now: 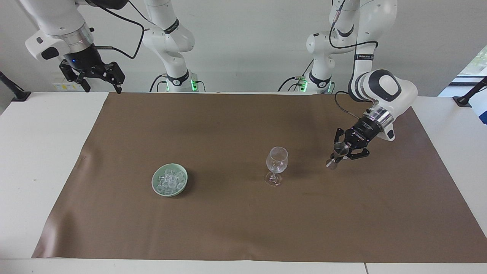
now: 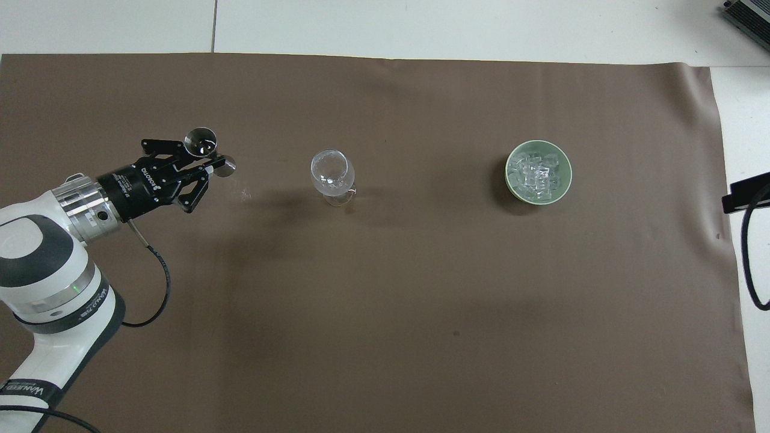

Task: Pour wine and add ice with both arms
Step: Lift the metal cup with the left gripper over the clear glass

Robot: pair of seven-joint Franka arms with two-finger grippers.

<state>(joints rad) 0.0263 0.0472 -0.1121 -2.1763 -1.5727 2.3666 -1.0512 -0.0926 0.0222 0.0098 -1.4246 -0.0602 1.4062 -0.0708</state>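
Note:
A clear stemmed glass (image 1: 277,166) (image 2: 330,174) stands upright mid-cloth. A pale green bowl (image 1: 154,182) (image 2: 567,181) holds the ice (image 1: 170,179) (image 2: 537,174), several small clear cubes, toward the right arm's end. My left gripper (image 1: 343,152) (image 2: 195,168) is shut on a small metal jigger (image 1: 337,154) (image 2: 206,150), held tilted above the cloth beside the glass, toward the left arm's end. My right gripper (image 1: 99,80) hangs high above the table's edge at the right arm's end, empty; the arm waits.
A brown cloth (image 1: 228,228) (image 2: 385,331) covers most of the white table (image 1: 34,160). A black clamp arm (image 1: 470,91) stands at the table corner at the left arm's end, and another (image 1: 11,89) at the right arm's end.

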